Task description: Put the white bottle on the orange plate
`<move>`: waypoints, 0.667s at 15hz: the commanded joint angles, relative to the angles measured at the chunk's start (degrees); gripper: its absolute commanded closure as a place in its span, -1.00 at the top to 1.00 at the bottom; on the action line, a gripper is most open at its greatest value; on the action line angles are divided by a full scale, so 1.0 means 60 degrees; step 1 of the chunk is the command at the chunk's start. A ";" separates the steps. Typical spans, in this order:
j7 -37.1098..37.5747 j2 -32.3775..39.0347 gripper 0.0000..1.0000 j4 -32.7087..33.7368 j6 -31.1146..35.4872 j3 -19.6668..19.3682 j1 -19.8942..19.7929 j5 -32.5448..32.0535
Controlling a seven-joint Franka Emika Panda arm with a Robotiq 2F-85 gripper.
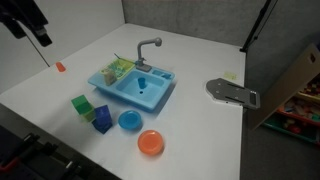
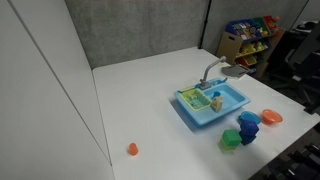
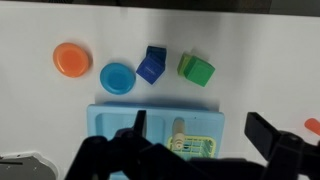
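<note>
Round, shallow-rimmed orange plate (image 1: 151, 143)

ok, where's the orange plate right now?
In an exterior view the orange plate sits on the white table in front of the blue toy sink, right beside the round blue dish. In the wrist view it is leftmost in the row.

The gripper (image 3: 199, 120) is matte black all over, built of blocky, angular links with stepped edges, its two fingers (image 3: 263, 133) thick and squared at the tips, the surfaces so dark that screws, seams and other finer detail cannot be told.
</note>
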 commanded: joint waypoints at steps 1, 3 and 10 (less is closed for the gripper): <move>-0.0288 0.0998 1.00 0.0389 0.0535 -0.0297 0.0131 0.0360; -0.0321 0.1494 1.00 0.0428 0.1000 -0.0357 0.0122 0.0466; -0.0317 0.3542 1.00 0.1151 0.2216 -0.0328 0.0129 0.0574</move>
